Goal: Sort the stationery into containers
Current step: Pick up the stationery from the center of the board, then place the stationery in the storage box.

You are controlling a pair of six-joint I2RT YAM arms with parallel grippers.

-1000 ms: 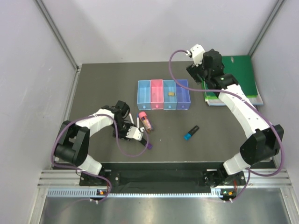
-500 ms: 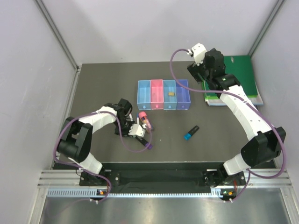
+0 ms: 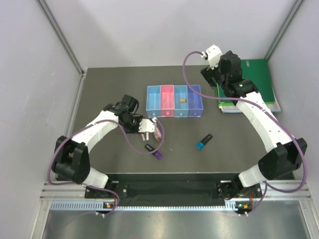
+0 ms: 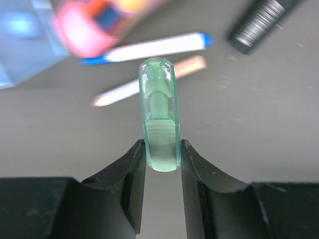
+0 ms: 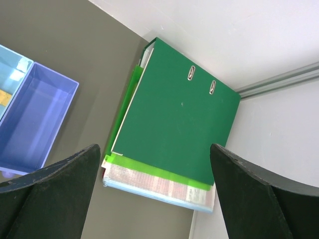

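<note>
My left gripper (image 4: 162, 149) is shut on a mint green marker (image 4: 160, 99) and holds it above the table, just in front of the light blue bin (image 3: 154, 101). Beneath it lie two thin white pens (image 4: 149, 47), a thick pink marker (image 4: 84, 25) and a black marker (image 4: 261, 22) with a purple end (image 3: 154, 151). Another black marker with a blue end (image 3: 203, 142) lies to the right. The pink bin (image 3: 167, 100), blue bin (image 3: 181, 107) and violet-blue bin (image 3: 195, 100) stand in a row. A tan eraser (image 3: 183, 100) sits in the blue bin. My right gripper (image 5: 157, 199) hangs open and empty.
A large green ring binder (image 5: 179, 124) lies on papers at the back right, against the wall and under my right gripper (image 3: 214, 75). The violet-blue bin (image 5: 30, 124) sits to its left. Grey walls enclose the table on three sides.
My left gripper has shut on the mint green marker and lifted it away from the front, towards the bins. The right arm has barely moved.
</note>
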